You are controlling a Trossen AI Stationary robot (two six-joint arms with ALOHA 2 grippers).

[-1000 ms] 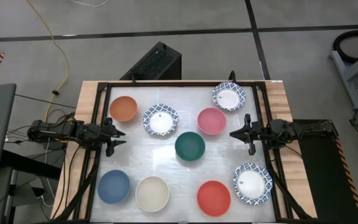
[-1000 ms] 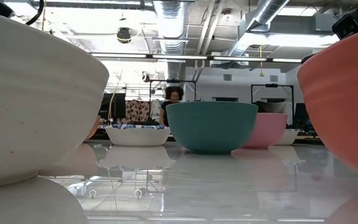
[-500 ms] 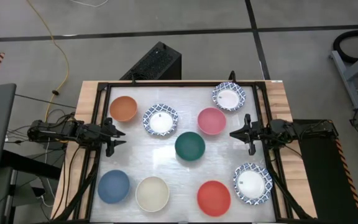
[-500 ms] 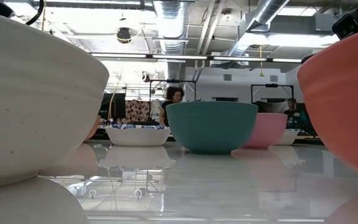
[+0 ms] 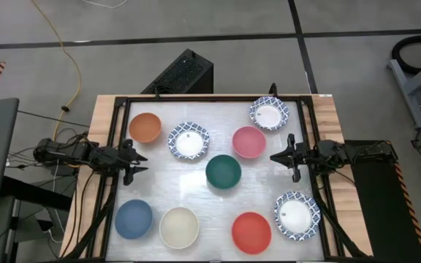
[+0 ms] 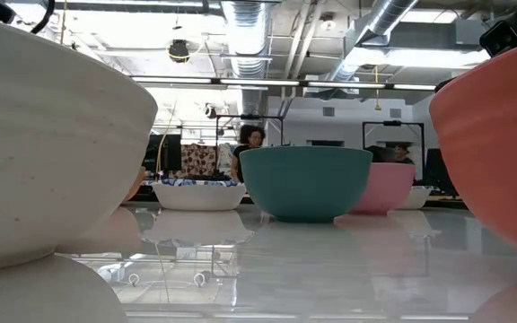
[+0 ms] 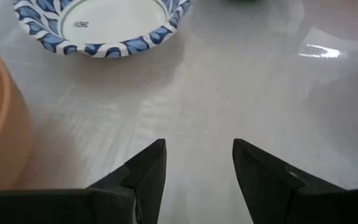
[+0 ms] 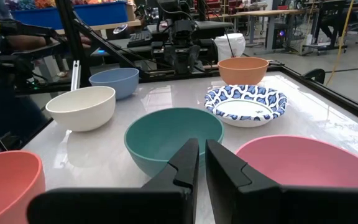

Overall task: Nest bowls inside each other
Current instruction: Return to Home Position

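Nine bowls stand apart, each upright on its base on the white table. At the far side are an orange bowl (image 5: 145, 127), two blue-patterned bowls (image 5: 189, 140) (image 5: 269, 113) and a pink bowl (image 5: 248, 142). A dark green bowl (image 5: 224, 171) stands in the middle. Near the front are a blue bowl (image 5: 134, 218), a cream bowl (image 5: 179, 227), a red bowl (image 5: 251, 232) and a third patterned bowl (image 5: 297, 215). My left gripper (image 7: 199, 144) waits open at the table's left edge above bare table. My right gripper (image 8: 202, 143) hovers shut at the right edge, pointing at the green bowl (image 8: 173, 138).
A black frame (image 5: 210, 98) runs around the white table top. Bare table lies between the left gripper and the green bowl. In the low view the cream bowl (image 6: 43, 144) and the red bowl (image 6: 501, 135) stand close to the camera. A person (image 6: 251, 139) is in the room behind.
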